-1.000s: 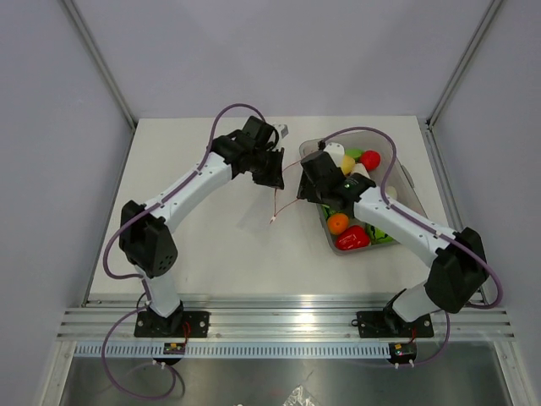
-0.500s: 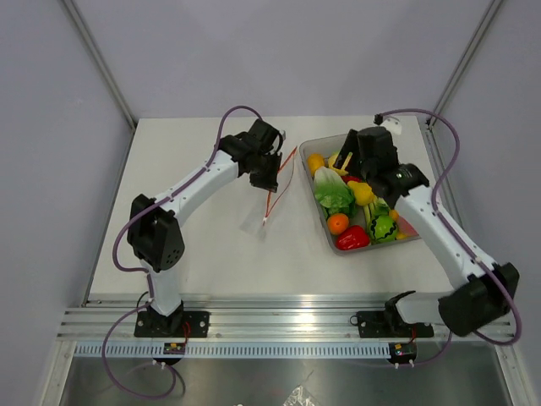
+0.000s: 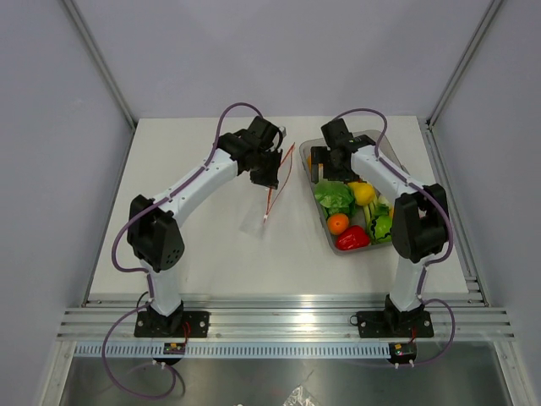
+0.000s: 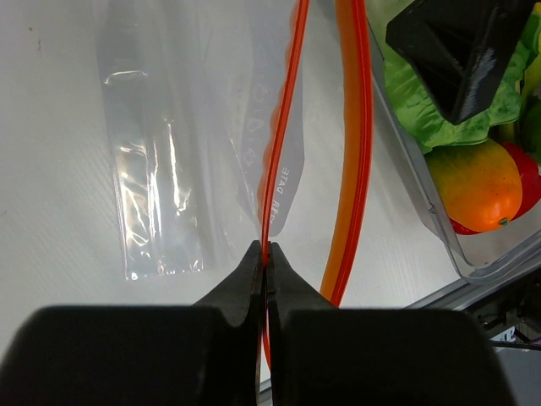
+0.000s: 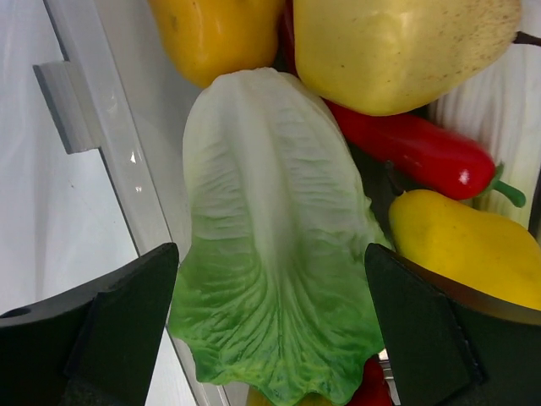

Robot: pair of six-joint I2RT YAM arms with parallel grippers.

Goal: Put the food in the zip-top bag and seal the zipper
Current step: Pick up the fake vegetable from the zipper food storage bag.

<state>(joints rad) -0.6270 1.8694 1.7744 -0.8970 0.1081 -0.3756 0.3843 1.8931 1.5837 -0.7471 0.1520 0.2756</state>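
The zip-top bag (image 3: 277,184) hangs over the table (image 3: 211,254) just left of the grey tub (image 3: 331,237), apart from its near wall, and none of the food shows inside it. Its red-orange zipper (image 4: 353,127) is parted. One thin lip is pinched between the closed fingers of the left gripper (image 4: 265,254), and the other lip bows away toward the tub, so the mouth gapes. The clear body of the bag (image 4: 156,194) trails away from the gripper, on the side away from the tub. All the food in view lies in the tub. A lettuce leaf (image 5: 262,169) rests against the tub's left wall (image 5: 101,127), with an orange fruit (image 5: 215,30), a pale yellow fruit (image 5: 397,42), a red chilli (image 5: 406,148) and a yellow pepper (image 5: 465,245) crowded around it. The right gripper (image 5: 269,254) hovers over that leaf at the tub's far left corner. Its jaws are spread wide to either side of the leaf, gripping nothing.
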